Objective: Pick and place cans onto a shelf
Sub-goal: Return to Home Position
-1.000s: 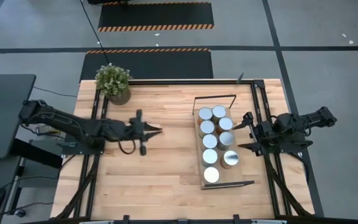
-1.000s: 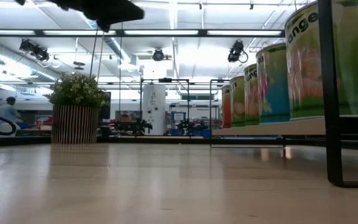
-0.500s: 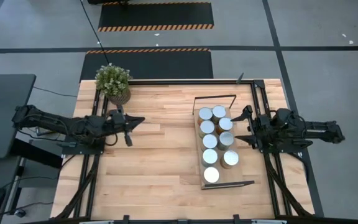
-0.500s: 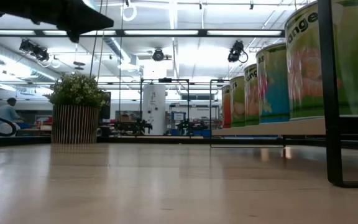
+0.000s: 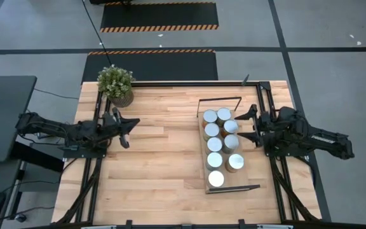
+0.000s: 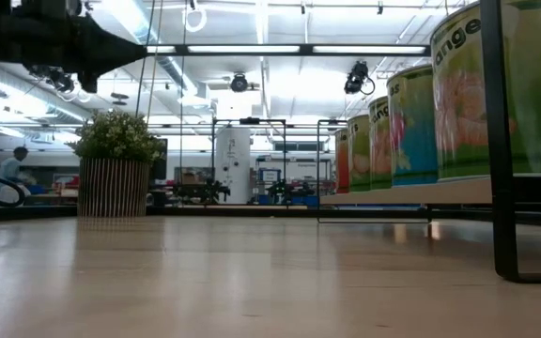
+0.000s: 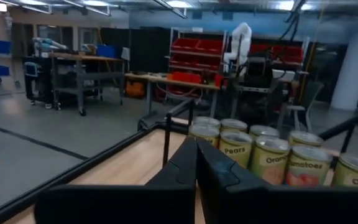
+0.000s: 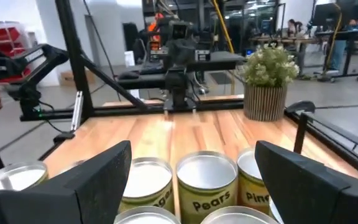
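Note:
Several cans (image 5: 221, 143) with silver tops stand in two rows on the light-wood shelf (image 5: 234, 182) at the table's right. They also show in the low view (image 6: 458, 94) and the left wrist view (image 7: 269, 158). My right gripper (image 5: 251, 124) is open and empty just right of the shelf, level with the far cans (image 8: 207, 174), its fingers pointing toward the table's left edge. My left gripper (image 5: 131, 123) is shut and empty above the table's left part, near the potted plant; its shut fingers also show in the left wrist view (image 7: 196, 163).
A potted plant (image 5: 115, 84) stands at the table's far left corner. Black frame rails (image 5: 97, 127) run along both table sides. Bare tabletop (image 5: 164, 159) lies between my left gripper and the shelf. A person (image 6: 9, 169) shows far off in the room.
My left gripper has drawn back toward the table's left edge, away from the shelf, closing fully. My right gripper has shifted a little toward the far edge beside the shelf, staying open. The cans have not moved.

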Robot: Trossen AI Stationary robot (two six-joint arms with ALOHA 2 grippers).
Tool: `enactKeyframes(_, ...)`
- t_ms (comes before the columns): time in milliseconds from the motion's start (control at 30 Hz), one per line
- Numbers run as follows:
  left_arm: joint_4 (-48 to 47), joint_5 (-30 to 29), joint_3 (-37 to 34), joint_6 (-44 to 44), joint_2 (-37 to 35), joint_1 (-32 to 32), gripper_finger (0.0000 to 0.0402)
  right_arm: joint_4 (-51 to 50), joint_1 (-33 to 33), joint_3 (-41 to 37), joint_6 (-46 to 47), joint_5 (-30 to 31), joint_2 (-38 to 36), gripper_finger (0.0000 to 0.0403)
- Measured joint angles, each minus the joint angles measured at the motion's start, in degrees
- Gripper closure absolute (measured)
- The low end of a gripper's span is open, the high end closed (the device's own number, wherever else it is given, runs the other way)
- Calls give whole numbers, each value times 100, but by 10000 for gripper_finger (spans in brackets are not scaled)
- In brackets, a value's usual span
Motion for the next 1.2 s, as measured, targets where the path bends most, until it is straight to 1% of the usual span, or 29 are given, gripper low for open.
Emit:
enactKeyframes(233,698,-353,-476,-136,-113,-2,394,674,-5,-143,-151,326,-21,53)
enactKeyframes(333,917,-428,-632,-197,-109,-2,394,726,-5,-206,-285,725,-21,53)
enactKeyframes(433,876,-487,-633,-285,-109,-6,394,772,-5,-363,-372,996,-21,53)
enactKeyframes(667,854,-504,-633,-310,-109,-20,394,1007,-12,-619,-477,1026,-23,61)
enactKeyframes(733,759,-505,-635,-442,-109,-20,394,1086,-12,-619,-577,1026,-28,77)
enactKeyframes(800,574,-502,-635,-599,-107,-20,394,1187,-12,-619,-682,1054,-27,103)
enactKeyframes(900,272,-503,-637,-803,-107,-20,392,1235,-12,-619,-792,1221,-30,155)
enactKeyframes(1067,227,-502,-637,-882,-107,-20,397,1182,-12,-621,-839,1313,-28,237)
enactKeyframes(1200,210,-500,-639,-884,-107,-20,396,1176,-12,-621,-839,1328,-30,277)
